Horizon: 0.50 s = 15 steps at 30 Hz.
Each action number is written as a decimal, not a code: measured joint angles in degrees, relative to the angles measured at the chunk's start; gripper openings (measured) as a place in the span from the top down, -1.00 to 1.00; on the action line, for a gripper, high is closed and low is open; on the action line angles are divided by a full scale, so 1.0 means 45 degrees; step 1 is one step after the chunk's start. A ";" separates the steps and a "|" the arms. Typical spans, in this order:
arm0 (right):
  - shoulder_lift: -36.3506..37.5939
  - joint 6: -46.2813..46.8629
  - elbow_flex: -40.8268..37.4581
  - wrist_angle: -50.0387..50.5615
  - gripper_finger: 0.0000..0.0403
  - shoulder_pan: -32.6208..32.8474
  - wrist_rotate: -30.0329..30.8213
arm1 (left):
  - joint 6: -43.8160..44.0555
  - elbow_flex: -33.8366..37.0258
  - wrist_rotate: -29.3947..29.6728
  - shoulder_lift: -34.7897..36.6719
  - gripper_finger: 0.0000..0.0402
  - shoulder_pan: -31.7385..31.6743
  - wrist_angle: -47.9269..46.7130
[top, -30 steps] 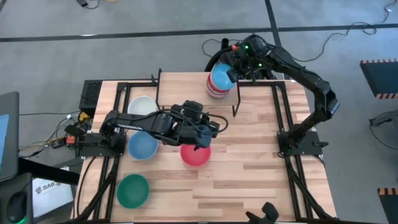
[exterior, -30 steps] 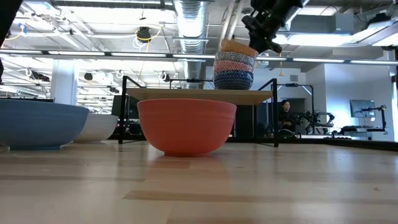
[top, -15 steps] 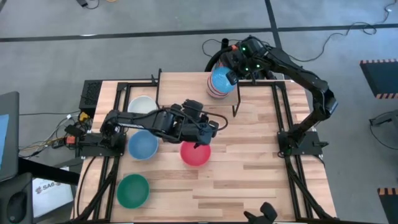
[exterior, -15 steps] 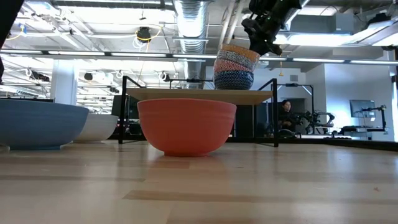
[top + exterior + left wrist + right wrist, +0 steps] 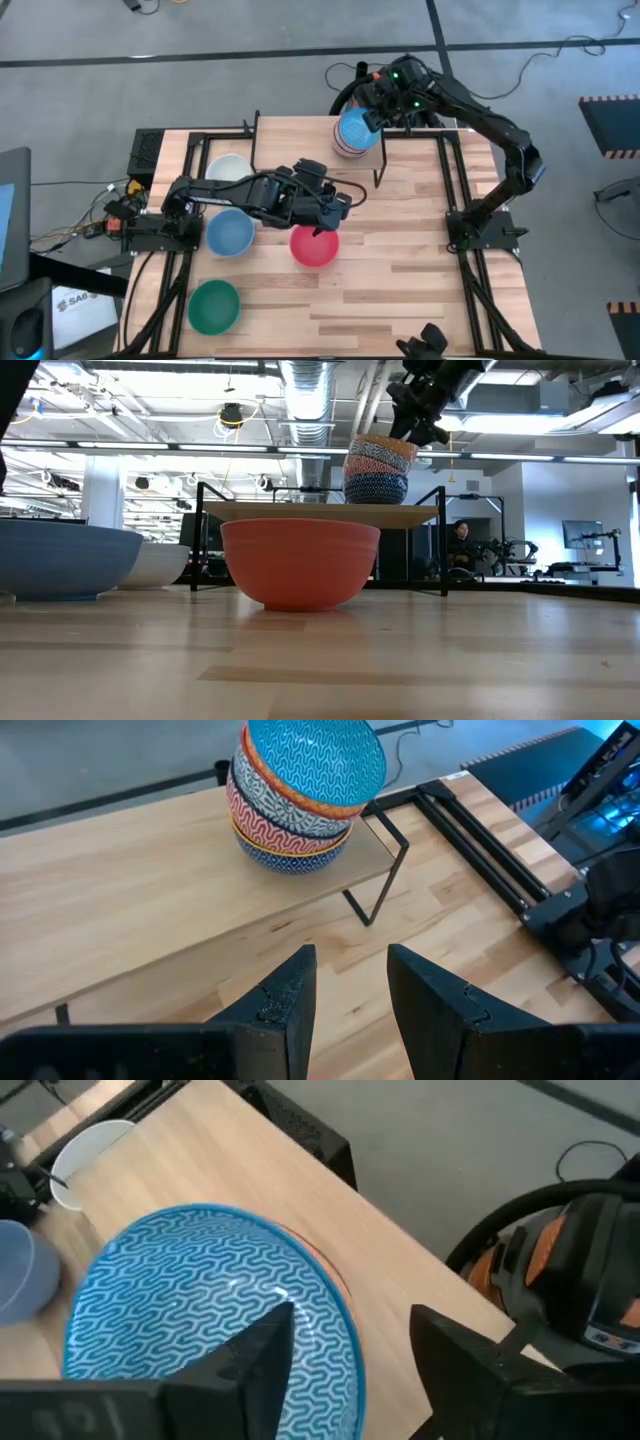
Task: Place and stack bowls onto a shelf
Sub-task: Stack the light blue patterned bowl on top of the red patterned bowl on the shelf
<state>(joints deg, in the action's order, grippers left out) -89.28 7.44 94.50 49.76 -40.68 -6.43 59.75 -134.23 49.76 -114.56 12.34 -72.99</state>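
A stack of patterned bowls (image 5: 290,815) stands on the right end of the low wooden shelf (image 5: 130,900). Its top bowl (image 5: 200,1300) is light blue inside. My right gripper (image 5: 350,1320) hangs open just above that bowl's rim (image 5: 345,1315), one finger over the inside and one outside, with a gap on each side. My left gripper (image 5: 350,970) is open and holds nothing. It hovers over the table's middle, well clear of the red bowl (image 5: 313,246), which rests on its base on the table.
A white bowl (image 5: 228,170), a light blue bowl (image 5: 229,233) and a green bowl (image 5: 213,305) sit on the table's left half. The shelf's left part (image 5: 290,140) is bare. Black rails (image 5: 455,190) run along both table sides.
The top patterned bowl, held slightly raised and tilted a second ago, has sunk onto the stack. My right gripper has opened and let go of its rim, staying in place. My left gripper has kept still.
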 joint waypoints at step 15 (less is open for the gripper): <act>0.3132 0.0587 -0.2473 -0.1008 -0.03 -0.1113 -0.0914 | 0.0010 0.0019 0.0143 0.0243 0.45 -0.0401 -0.1003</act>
<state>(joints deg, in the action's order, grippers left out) -75.18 10.09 83.37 45.23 -45.69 -10.54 59.79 -134.15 50.40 -113.47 10.53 -77.51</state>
